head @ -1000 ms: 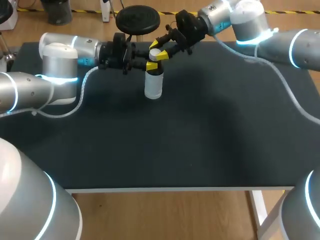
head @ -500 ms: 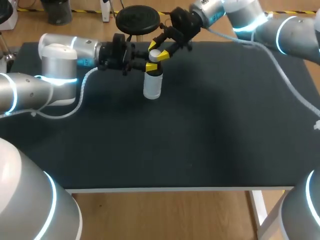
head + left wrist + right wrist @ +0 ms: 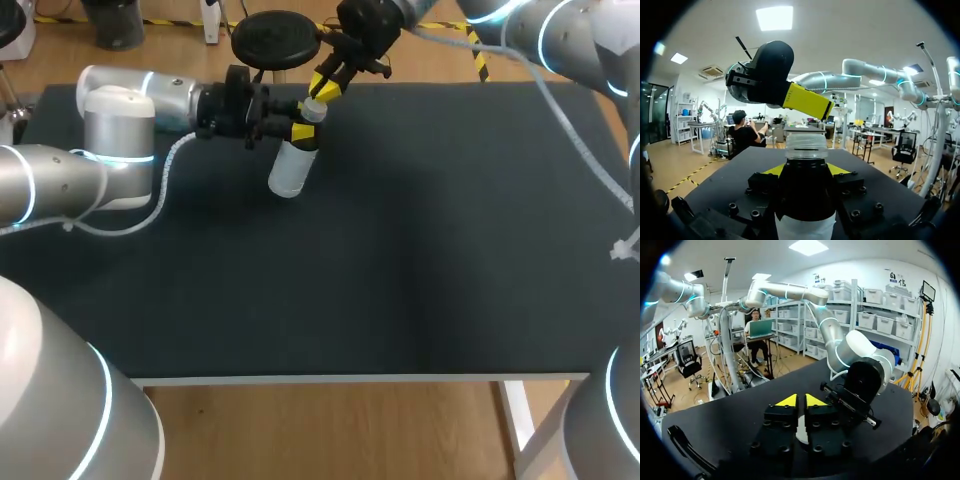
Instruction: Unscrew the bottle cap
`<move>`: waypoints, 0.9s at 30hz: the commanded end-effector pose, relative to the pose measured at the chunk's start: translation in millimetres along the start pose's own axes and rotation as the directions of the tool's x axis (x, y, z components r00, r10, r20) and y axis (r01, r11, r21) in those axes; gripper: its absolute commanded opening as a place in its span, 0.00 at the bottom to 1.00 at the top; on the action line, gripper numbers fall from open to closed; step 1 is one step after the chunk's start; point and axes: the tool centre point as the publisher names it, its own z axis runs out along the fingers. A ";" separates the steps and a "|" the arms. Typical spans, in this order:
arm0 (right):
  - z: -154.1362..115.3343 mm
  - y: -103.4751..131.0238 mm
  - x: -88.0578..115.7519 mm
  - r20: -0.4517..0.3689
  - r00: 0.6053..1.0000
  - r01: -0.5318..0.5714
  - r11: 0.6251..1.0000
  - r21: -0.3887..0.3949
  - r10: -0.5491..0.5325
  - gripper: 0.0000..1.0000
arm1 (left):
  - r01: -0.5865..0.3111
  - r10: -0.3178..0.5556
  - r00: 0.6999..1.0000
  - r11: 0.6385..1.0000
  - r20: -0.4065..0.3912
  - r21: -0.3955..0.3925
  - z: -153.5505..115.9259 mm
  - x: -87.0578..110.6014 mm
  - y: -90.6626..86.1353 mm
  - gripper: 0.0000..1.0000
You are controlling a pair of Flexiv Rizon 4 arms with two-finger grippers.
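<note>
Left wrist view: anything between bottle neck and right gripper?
The bottle's cap, still on the neck, per the left wrist view. The clear plastic bottle is capped; the right gripper is empty, just above its white cap.

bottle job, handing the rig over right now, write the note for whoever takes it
Left gripper: fingers shut on the bottle, which is held tilted.
Right gripper: fingers nearly shut, empty, just above the bottle's cap.
Not done yet: the cap is still on the neck.
Left: the unscrewing remains. Probably set the bottle upright, open the right gripper and go back to the cap.
</note>
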 end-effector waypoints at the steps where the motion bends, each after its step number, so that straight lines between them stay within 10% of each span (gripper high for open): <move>1: -3.6 0.7 -5.1 -0.165 0.986 -0.002 1.000 0.010 0.004 1.00 | 0.000 0.000 1.000 1.000 -0.009 0.003 -0.1 -3.5 3.3 0.00; 13: -43.9 -7.3 -6.6 0.288 0.949 -0.081 0.982 -0.171 0.129 1.00 | 0.000 0.000 1.000 1.000 -0.009 0.003 -0.1 -3.5 3.3 0.00; 20: -54.4 -12.1 -9.9 0.623 0.724 -0.158 0.950 -0.271 0.298 1.00 | 0.000 0.000 1.000 1.000 -0.009 0.003 -0.1 -3.5 3.3 0.00; 27: -43.6 -20.1 -17.3 0.744 0.532 -0.199 0.914 -0.354 0.404 1.00 | 0.000 0.000 1.000 1.000 -0.009 0.003 -0.1 -3.5 3.3 0.00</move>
